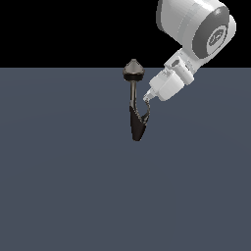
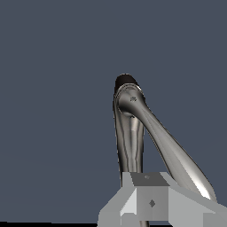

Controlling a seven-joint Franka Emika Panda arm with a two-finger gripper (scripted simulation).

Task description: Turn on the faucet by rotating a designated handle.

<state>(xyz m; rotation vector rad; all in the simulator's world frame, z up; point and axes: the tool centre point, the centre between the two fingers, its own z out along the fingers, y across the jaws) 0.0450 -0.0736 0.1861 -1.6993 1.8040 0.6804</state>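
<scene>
The faucet (image 1: 133, 93) stands upright in the middle of the exterior view, with a grey cone cap, a black collar, a thin stem and a dark tapered body below. Its handle (image 1: 147, 114), a thin curved grey prong, hooks off the body toward the exterior view's right. My gripper (image 1: 146, 99) comes down from the upper right, its tip right at the top of the handle, touching or nearly so. In the wrist view the shiny faucet (image 2: 131, 133) rises just beyond my gripper (image 2: 150, 203), whose fingers sit pressed together, shut on nothing.
A flat dark blue-grey floor (image 1: 59, 186) spreads around the faucet, under a black background. My white arm (image 1: 196, 29) fills the upper right of the exterior view.
</scene>
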